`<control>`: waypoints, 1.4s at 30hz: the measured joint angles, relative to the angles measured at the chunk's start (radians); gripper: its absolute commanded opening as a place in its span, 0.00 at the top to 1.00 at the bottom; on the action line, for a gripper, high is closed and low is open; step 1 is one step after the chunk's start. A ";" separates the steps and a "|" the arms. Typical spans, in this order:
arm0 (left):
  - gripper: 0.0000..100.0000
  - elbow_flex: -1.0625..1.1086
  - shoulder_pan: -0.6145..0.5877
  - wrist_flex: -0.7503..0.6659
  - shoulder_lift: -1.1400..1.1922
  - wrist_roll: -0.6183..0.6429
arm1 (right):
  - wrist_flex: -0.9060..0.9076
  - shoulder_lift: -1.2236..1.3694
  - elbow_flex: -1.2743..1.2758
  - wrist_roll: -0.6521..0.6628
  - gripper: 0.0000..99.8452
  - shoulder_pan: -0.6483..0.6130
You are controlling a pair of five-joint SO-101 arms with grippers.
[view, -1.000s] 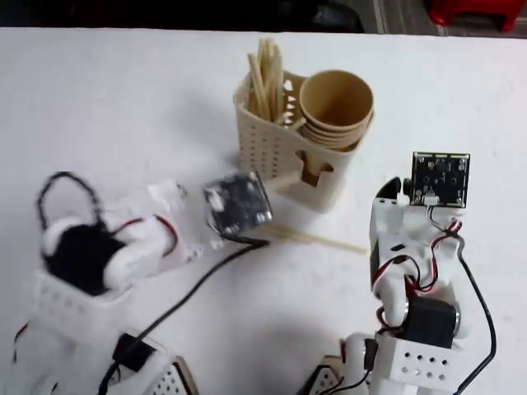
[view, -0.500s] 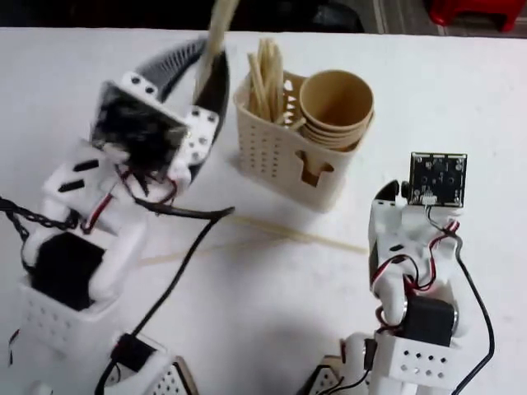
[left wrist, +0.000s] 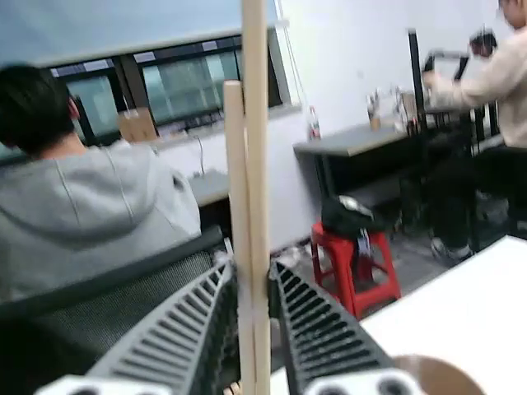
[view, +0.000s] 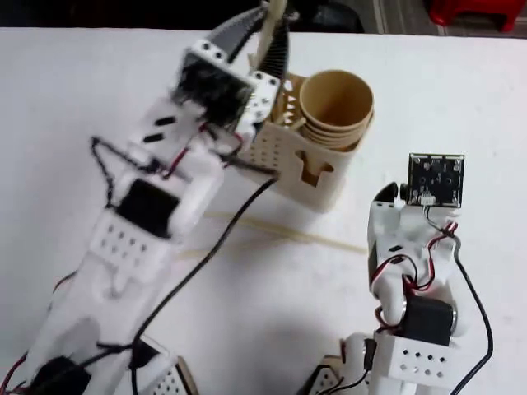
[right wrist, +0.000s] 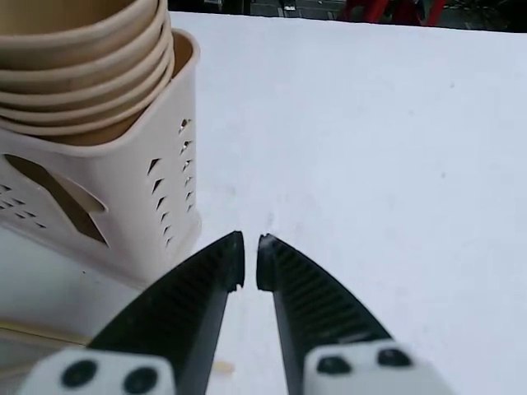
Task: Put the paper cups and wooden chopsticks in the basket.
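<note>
The cream basket (view: 317, 169) stands at the back middle of the table with stacked paper cups (view: 336, 103) in its right compartment. My left gripper (view: 265, 37) is over the basket's left compartment, shut on wooden chopsticks (view: 272, 25) that stand upright between its fingers (left wrist: 198, 321). In the left wrist view two chopsticks (left wrist: 254, 164) rise from the gripper (left wrist: 254, 288). Other chopsticks lie on the table in front of the basket. My right gripper (view: 387, 196) is to the right of the basket (right wrist: 123, 206) and the cups (right wrist: 82, 49); this gripper (right wrist: 249, 263) is shut on nothing.
The left arm's body and its black cable (view: 206, 255) stretch across the table's left half, over part of the lying chopsticks. A red stool (view: 473, 12) is on the floor beyond the far edge. Bare white table (view: 461, 90) lies right of the basket.
My left arm has swung up from the table's left side and over to the basket, carrying the chopsticks. The right arm has stayed still.
</note>
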 measured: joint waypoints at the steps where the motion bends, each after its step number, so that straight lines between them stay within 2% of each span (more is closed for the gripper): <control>1: 0.98 0.000 0.000 -0.003 0.021 0.000 | 0.000 0.000 0.000 0.000 0.96 0.000; 6: 0.97 0.009 0.000 -0.005 0.097 0.003 | 0.000 0.000 0.000 0.000 0.96 -0.014; 11: 0.88 0.009 -0.052 -0.009 0.152 0.100 | 0.000 0.000 0.000 0.000 0.96 -0.031; 15: 0.88 0.006 -0.091 0.020 0.155 0.127 | 0.000 0.000 0.000 0.000 0.96 -0.031; 17: 0.88 -0.026 -0.110 0.091 0.157 0.129 | 0.000 0.000 0.000 0.000 0.96 -0.031; 23: 0.89 -0.233 -0.169 0.419 0.157 0.132 | 0.000 0.000 0.000 0.000 0.96 -0.031; 25: 0.94 -0.292 -0.196 0.534 0.146 0.132 | 0.000 0.000 0.000 0.000 0.96 -0.031; 27: 0.98 -0.319 -0.226 0.638 0.109 0.132 | 0.000 0.000 0.000 0.000 0.96 -0.031; 31: 0.98 -0.319 -0.282 0.796 -0.017 0.132 | 0.000 0.000 0.000 0.000 0.96 -0.031; 36: 0.98 -0.163 -0.364 0.859 -0.209 0.132 | 0.000 0.000 0.009 0.000 0.96 -0.031; 42: 0.97 0.195 -0.489 0.835 -0.453 0.132 | 0.000 0.000 0.025 0.057 0.96 -0.114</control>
